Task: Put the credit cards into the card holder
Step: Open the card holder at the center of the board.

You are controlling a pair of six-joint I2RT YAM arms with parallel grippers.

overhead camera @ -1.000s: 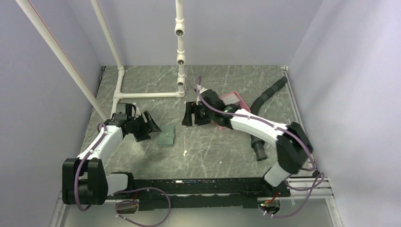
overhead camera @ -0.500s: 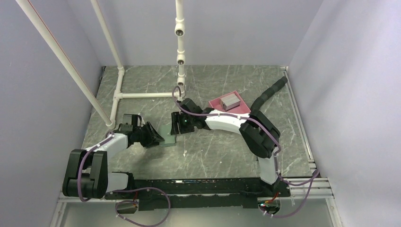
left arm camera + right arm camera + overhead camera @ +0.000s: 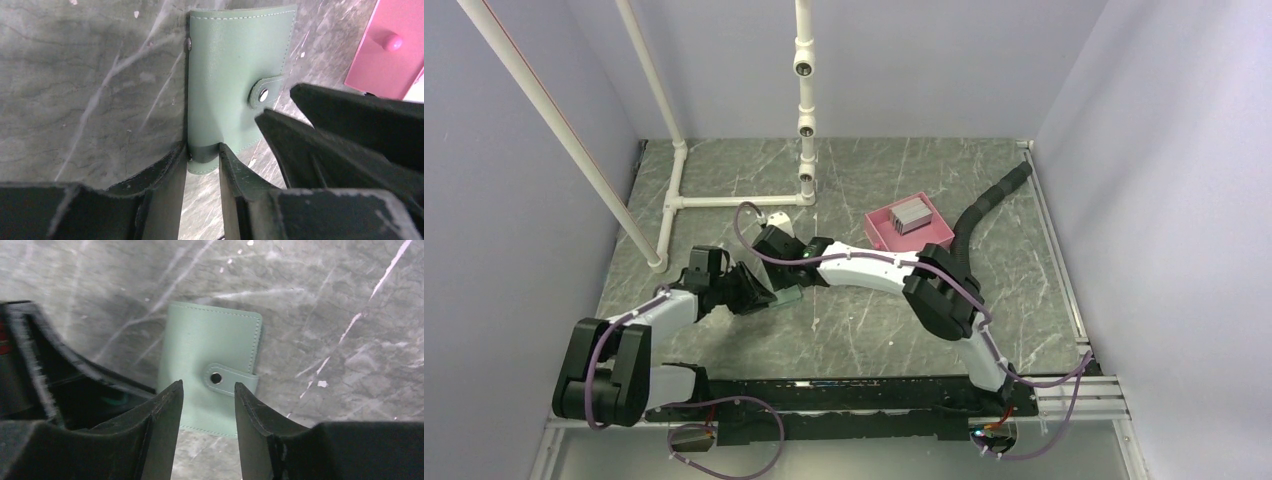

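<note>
Holder: it lies flat on the table, shut, with the tab snapped, just in front of the left arm.
Cards: a grey stack in the pink tray, well apart from the holder. None is in the holder yet.
Step in hand: we judge it is the opening of the holder. One arm steadies it and the other goes for the tab.
How to do it well: the right claw should come down with one finger under the free end of the tab, then lift away from the snap and not along it. We would pull slowly, because the holder is light and can slide or rise with the tab. The left side must press firmly before we pull.
Left claw: the gap is narrow and the near corner of the holder sits in it. One finger lies beside the edge and the other seems to lie over the cover. Whether they really pinch it, we cannot tell.
Right claw: the fingers are apart and hold nothing. They hover above the holder, with the tab between them in the wrist view.
Left arm: low and stretched forward, with the wrist close to the table.
Right arm: it reaches far across to the left side — with the elbow clearly bent — with its wrist just above the left claw. The two claws are very near, so a bump is our main worry.
</note>
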